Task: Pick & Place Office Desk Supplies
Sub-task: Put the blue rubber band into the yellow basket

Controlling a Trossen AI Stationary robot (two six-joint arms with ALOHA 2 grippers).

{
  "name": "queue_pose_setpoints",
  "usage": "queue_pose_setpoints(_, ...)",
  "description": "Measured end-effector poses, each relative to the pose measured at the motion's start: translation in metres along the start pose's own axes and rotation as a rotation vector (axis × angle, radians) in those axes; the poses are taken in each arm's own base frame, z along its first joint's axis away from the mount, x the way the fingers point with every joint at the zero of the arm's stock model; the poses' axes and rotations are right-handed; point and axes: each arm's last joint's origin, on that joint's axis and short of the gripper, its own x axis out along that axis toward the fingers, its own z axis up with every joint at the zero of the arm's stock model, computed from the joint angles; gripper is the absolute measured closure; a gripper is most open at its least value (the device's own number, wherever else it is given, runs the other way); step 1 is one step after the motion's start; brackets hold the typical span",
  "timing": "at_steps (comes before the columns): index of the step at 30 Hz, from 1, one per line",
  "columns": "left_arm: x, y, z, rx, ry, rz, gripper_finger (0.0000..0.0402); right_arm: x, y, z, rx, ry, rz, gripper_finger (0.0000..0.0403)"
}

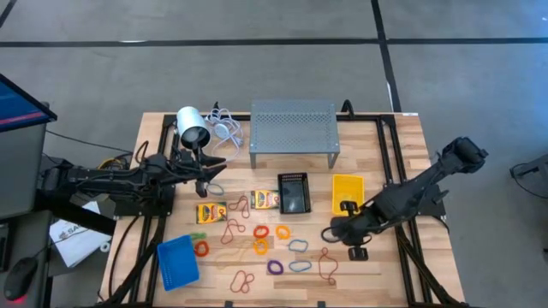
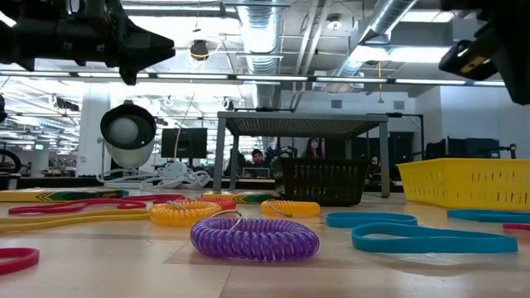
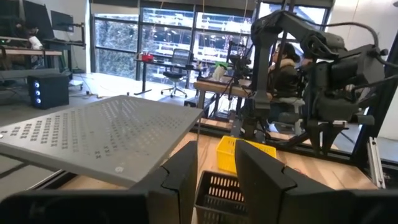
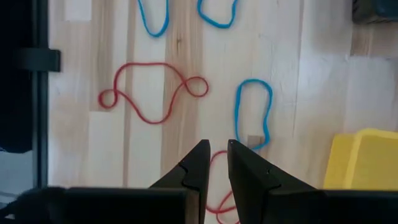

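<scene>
Many thin rubber-band loops [image 1: 261, 244], red, orange, purple and pale blue, lie flat on the wooden table between a blue bin [image 1: 177, 261], a black bin [image 1: 294, 192] and a yellow bin [image 1: 347, 192]. Two yellow crayon boxes [image 1: 211, 211] [image 1: 265, 199] lie flat near the middle. My right gripper [image 1: 331, 233] [image 4: 217, 148] hangs raised over the bands near the yellow bin, its fingers a narrow gap apart with nothing seen between them. A red band [image 4: 149, 93] and a blue loop [image 4: 252, 115] lie below it. My left gripper [image 1: 214, 171] [image 3: 217, 149] waits above the far left, slightly open and empty.
A grey perforated metal stand [image 1: 293, 128] sits at the far edge, with a white cylinder and its cable [image 1: 195, 128] to its left. A purple coil band [image 2: 254, 236] lies nearest the low camera. People sit in the room beyond the table.
</scene>
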Motion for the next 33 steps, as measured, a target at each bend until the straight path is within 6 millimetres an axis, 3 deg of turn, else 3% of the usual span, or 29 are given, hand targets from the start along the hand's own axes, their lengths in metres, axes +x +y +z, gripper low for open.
queue_pose_setpoints(12,0.000,0.000,-0.004,0.006,0.041,0.004,0.0298,0.003,-0.008,0.006,0.111,0.012,0.002,0.0349)
queue_pose_setpoints(19,0.000,0.000,-0.004,0.006,0.041,0.004,0.0298,0.016,-0.010,0.008,0.171,0.059,-0.006,0.0341)
queue_pose_setpoints(24,0.000,0.000,-0.004,0.006,0.044,0.004,0.0298,0.033,-0.009,0.009,0.188,0.108,-0.032,0.0307)
queue_pose_setpoints(33,0.000,0.001,-0.008,0.014,0.086,0.009,0.0298,0.070,-0.007,0.012,0.214,0.189,-0.054,0.0212)
